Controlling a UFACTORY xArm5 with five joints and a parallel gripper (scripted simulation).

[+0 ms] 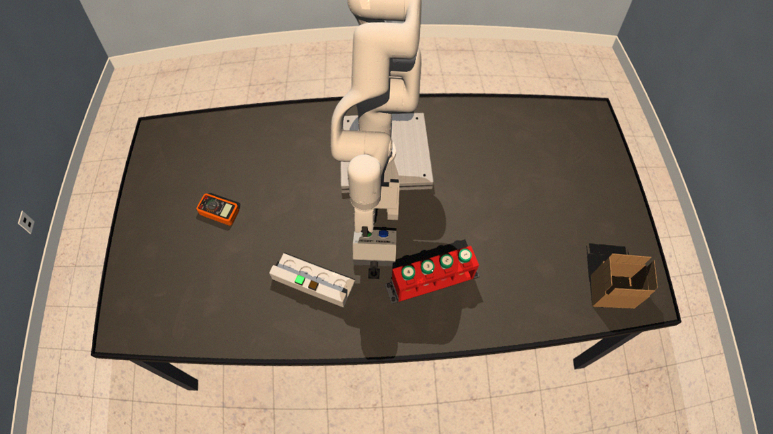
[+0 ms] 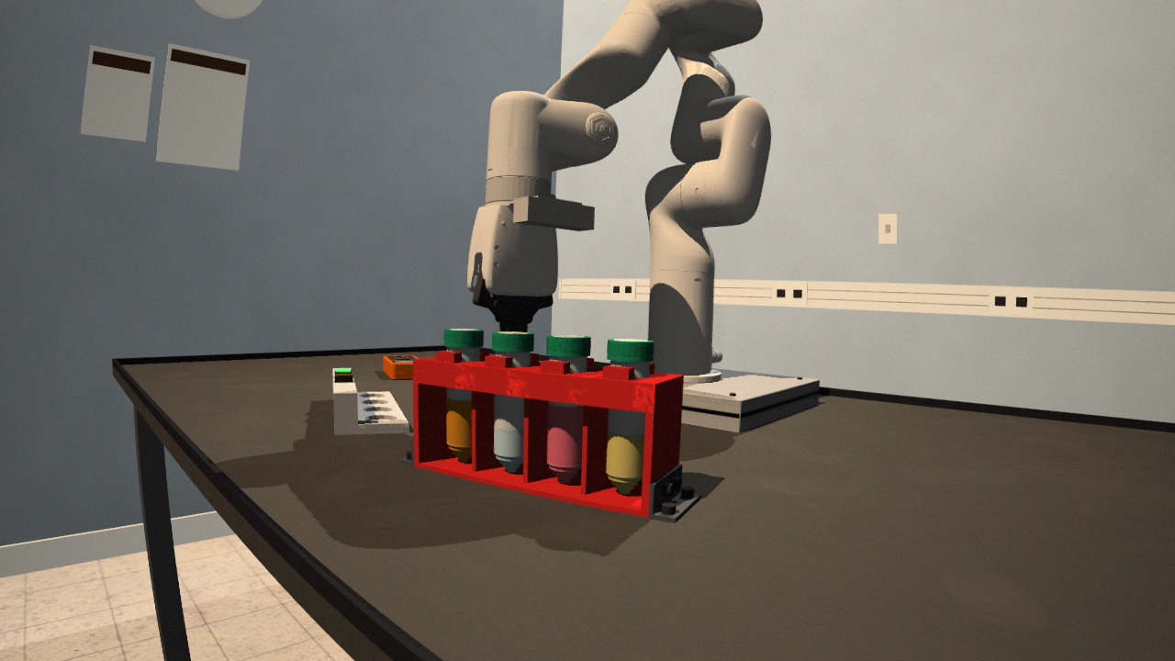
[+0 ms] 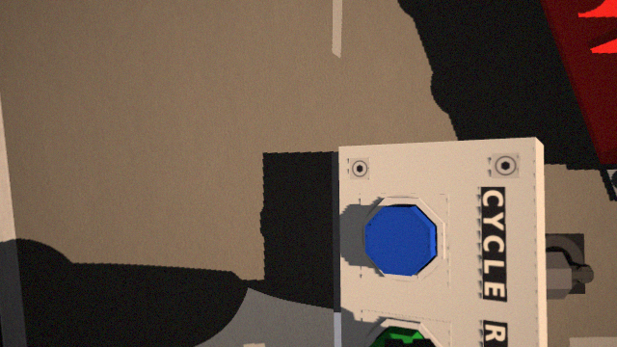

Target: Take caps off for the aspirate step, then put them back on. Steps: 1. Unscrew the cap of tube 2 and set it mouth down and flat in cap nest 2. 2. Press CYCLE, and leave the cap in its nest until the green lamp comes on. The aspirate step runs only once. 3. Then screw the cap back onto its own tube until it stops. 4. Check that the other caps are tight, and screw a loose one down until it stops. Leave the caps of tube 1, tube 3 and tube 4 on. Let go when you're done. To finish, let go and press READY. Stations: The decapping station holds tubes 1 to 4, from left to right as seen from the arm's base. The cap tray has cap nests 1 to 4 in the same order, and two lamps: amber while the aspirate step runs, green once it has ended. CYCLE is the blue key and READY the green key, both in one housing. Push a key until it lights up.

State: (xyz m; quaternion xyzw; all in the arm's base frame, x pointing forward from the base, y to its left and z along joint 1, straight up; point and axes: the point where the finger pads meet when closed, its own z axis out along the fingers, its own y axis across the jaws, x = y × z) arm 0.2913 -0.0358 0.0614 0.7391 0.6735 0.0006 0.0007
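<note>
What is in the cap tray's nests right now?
The top view shows the cap tray with four pale nests, apparently without caps; all four green caps sit on tubes in the red rack. Its green lamp is lit. Nest floors are too small to check.

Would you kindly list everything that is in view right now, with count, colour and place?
Table: one, dark brown top, centre of room.
Decapping station: one, red, front middle of table.
Tubes: four, orange, pale blue, pink, yellow contents, in the station.
Caps: four, green, numbered, all on the tubes.
Cap tray: one, white, beside the station; nests bare.
Green lamp: one, lit, on tray.
Key housing: one, white, between tray and station.
CYCLE key: one, blue.
READY key: one, green, under the gripper.
Multimeter: one, orange, apart on the table.
Cardboard box: one, brown, open, table end.
Base plate: one, grey.
Arm: one, cream.
Gripper: one, black, shut, low over the housing.
</note>
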